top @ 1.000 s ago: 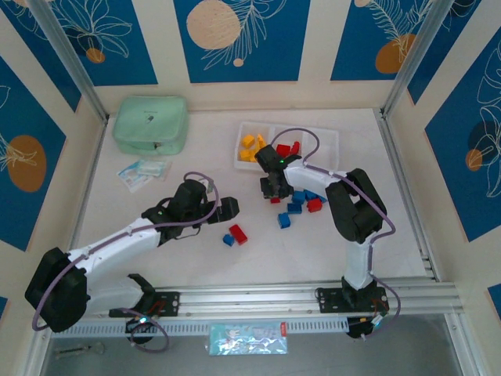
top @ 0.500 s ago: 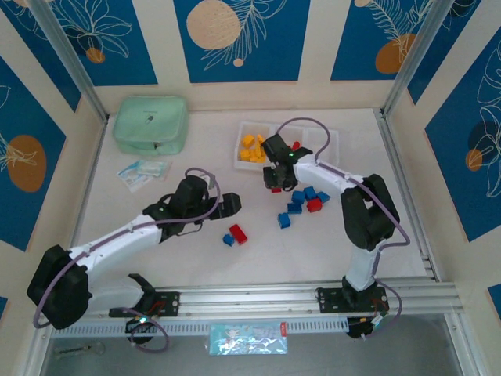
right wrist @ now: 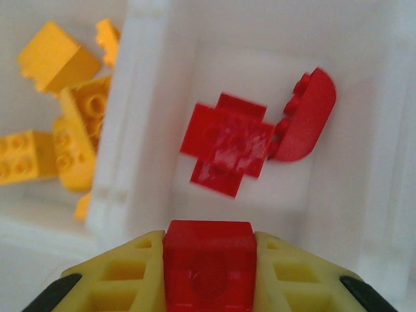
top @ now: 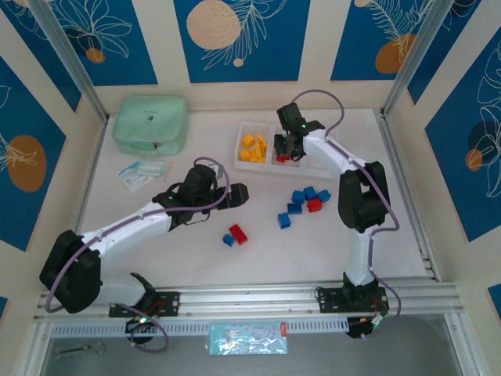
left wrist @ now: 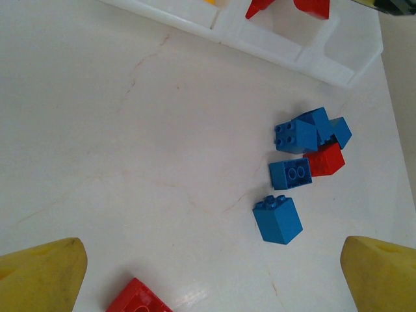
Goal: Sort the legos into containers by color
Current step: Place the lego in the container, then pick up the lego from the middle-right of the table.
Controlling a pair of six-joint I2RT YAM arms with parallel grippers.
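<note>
We've swung the right end effector from the pile over the middle compartment of the tray, clamped on a red brick; the left end effector gapes open.

Robot test cell in a lab, white table boxed in by metal corner posts and blue leaf-print wall panels, left arm and right arm bolted side by side to an aluminium rail at the table's near edge

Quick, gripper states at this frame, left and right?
Left gripper: open, empty.
Right gripper: shut on a red brick above the tray's middle compartment.
</note>
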